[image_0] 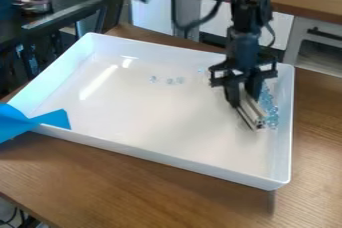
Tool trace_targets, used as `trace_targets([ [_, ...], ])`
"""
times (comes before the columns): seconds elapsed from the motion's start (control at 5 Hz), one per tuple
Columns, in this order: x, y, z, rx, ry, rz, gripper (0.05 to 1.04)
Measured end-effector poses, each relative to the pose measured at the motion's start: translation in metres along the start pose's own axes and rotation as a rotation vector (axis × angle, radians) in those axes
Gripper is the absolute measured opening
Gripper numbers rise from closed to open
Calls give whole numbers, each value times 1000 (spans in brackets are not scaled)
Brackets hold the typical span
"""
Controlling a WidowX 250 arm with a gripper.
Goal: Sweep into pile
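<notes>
Near the tray's right wall (285, 122), the pincer (243, 94) grips a bar (252, 114) beside blue beads (268, 104), well apart from the left wall (56, 69).

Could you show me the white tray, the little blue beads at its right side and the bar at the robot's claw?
White tray (167, 160): camera view, on its front wall.
Blue beads (272, 111): camera view, middle of the cluster.
Bar (252, 113): camera view, toward its lower end.
</notes>
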State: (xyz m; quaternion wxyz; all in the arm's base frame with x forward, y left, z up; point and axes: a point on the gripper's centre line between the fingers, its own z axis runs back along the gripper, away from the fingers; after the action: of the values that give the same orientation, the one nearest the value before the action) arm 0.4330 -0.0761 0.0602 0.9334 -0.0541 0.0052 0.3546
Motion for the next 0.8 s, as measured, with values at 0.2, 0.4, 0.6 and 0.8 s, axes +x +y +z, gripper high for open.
trace_targets([
  [0.2,9,22,53,-68,1,-101,380],
  [0.4,25,63,90,-96,-18,-226,380],
  [0.6,44,105,99,-7,13,-322,380],
  [0.8,71,136,77,106,-4,-383,380],
])
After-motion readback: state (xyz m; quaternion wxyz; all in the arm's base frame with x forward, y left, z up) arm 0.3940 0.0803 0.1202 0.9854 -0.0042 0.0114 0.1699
